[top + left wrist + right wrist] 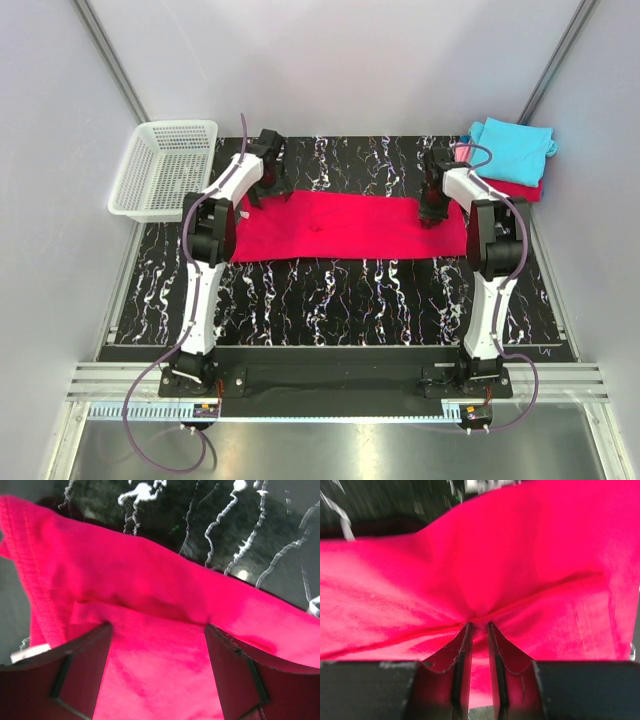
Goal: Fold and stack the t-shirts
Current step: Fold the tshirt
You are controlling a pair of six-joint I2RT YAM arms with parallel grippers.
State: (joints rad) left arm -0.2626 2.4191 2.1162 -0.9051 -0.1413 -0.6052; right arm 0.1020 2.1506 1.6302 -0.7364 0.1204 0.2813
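The dark marbled table (pixel 340 300) is filling the view, and the red shirt (pixel 340 225) is lying across its middle as a long flat band stretching between the two arms. The white basket (pixel 165 170) is sitting at the far left corner, on the dark surface. At the far right corner a turquoise shirt (pixel 512 148) is topping a stack, with a folded red shirt (pixel 522 190) peeking out beneath it and a pink shirt (pixel 463 153) just showing at the left edge. The left gripper (pixel 157 630) is hanging over the band's left end, fingers spread wide, gripping nothing. The right gripper (pixel 479 625) is pinching a fold at the right end, fingers nearly closed.
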